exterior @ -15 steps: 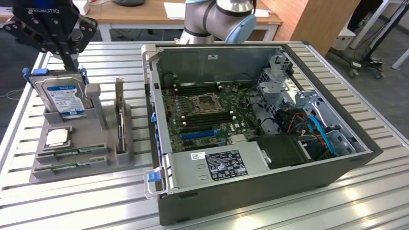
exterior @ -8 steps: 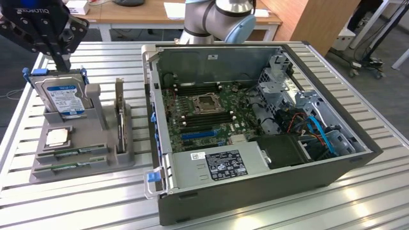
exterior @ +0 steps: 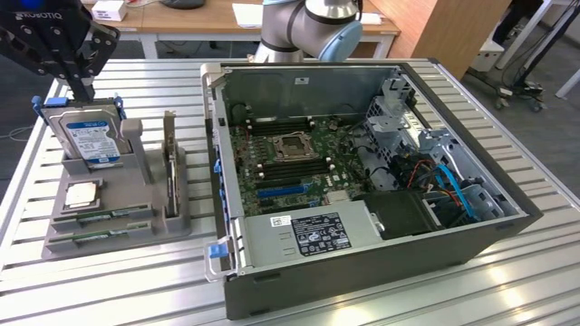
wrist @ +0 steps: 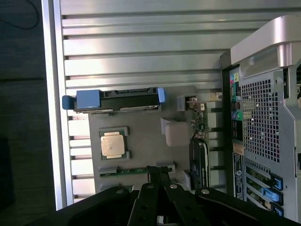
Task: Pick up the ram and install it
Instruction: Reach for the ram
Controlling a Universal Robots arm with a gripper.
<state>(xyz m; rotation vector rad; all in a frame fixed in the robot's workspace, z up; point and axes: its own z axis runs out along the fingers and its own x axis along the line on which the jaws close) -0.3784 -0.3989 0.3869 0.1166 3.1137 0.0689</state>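
Observation:
Two green ram sticks stand on edge in slots at the near end of a grey holder on the exterior view's left. In the wrist view one ram stick shows as a thin green strip just beside my fingertips. My gripper hangs above the far end of the holder, over the hard drive, with its fingers shut together and nothing between them. The open computer case lies to the exterior view's right, its motherboard and memory slots exposed.
The holder also carries a blue-labelled hard drive in a blue caddy, a processor and an upright expansion card. The slatted metal table ends close to the holder's left. The case's rear panel stands beside the holder.

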